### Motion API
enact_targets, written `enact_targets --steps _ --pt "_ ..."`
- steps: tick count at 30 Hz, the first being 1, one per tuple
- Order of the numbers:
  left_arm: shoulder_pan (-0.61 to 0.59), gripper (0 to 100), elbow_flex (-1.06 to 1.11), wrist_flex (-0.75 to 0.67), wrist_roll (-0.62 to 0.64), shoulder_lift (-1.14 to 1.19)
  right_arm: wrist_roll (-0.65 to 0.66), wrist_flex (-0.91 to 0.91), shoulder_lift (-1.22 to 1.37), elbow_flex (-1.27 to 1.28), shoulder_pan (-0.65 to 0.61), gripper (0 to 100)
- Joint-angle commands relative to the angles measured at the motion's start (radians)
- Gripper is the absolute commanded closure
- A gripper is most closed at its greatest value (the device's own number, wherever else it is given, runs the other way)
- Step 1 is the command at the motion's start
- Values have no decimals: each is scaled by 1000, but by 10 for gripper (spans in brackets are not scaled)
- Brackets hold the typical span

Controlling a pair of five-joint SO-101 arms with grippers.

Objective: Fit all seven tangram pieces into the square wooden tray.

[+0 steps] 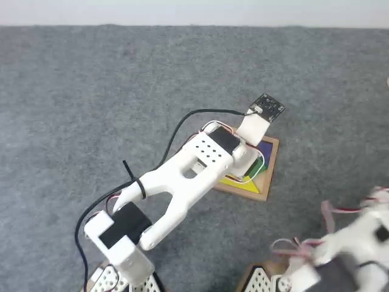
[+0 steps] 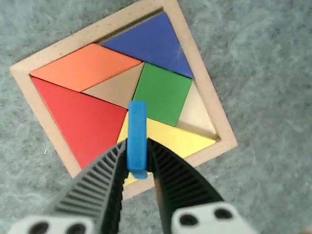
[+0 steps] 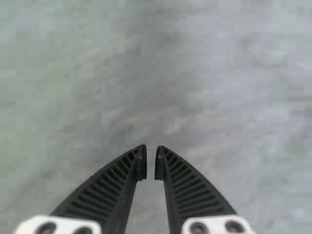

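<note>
The square wooden tray (image 2: 208, 100) lies on grey carpet, and in the high view its rim (image 1: 271, 159) shows past the left arm. Six pieces lie flat in it: a blue triangle (image 2: 151, 44), an orange parallelogram (image 2: 85, 66), a red triangle (image 2: 83, 122), a tan triangle (image 2: 114, 90), a green square (image 2: 163, 92) and a yellow triangle (image 2: 175, 139). A bare triangular slot (image 2: 197, 114) remains beside the green square. My left gripper (image 2: 138, 148) is shut on a small blue piece (image 2: 137, 124), held edge-on above the yellow triangle. My right gripper (image 3: 150, 163) is shut over bare carpet, holding nothing.
Grey carpet (image 1: 91, 91) stretches around the tray on all sides. The right arm (image 1: 358, 243) is moving fast at the near right corner, away from the tray. A small black board (image 1: 267, 107) on the left arm's wrist hangs over the tray's far corner.
</note>
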Motion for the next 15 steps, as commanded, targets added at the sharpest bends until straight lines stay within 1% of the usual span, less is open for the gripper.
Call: enact_targets --steps 1,4,8,12,15 --pt "8 990 -42 -3 8 -32 61 19 209 -313 143 943" --pt "17 990 -44 -23 12 -31 71 74 386 -516 208 943" --pt "66 990 -44 -23 18 -31 68 147 578 -741 240 932" --pt "91 990 -45 -61 31 -31 46 226 719 -948 259 930" --pt "92 990 -45 -83 31 -29 21 282 776 -1080 272 930"
